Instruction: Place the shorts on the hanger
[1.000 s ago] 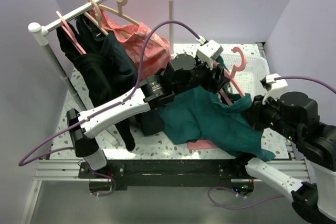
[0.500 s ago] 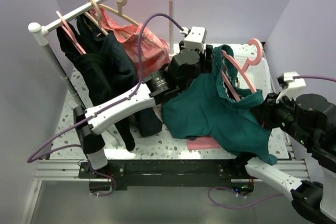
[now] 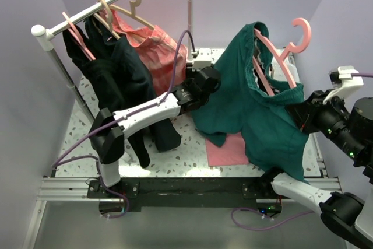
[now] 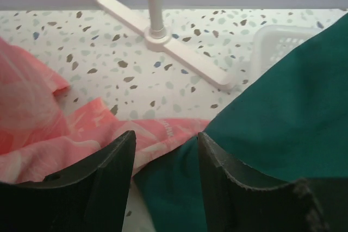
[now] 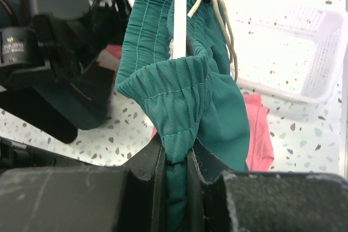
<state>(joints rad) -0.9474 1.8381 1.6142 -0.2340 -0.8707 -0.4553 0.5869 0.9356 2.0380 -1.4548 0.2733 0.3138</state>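
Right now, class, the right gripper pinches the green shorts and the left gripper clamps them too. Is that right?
Not quite: the right gripper does pinch the shorts, but the left gripper is open with nothing clamped, as the left wrist view shows.

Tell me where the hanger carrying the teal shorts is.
Top view: the hanger is raised at the right rear, hook uppermost near the right wall, the shorts hanging from it and the right claw pinching them below.

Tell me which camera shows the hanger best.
Top external: the hanger shows its hook and arm above the shorts. Right wrist shows only a pale bar in the waistband, possibly it; left wrist shows none.
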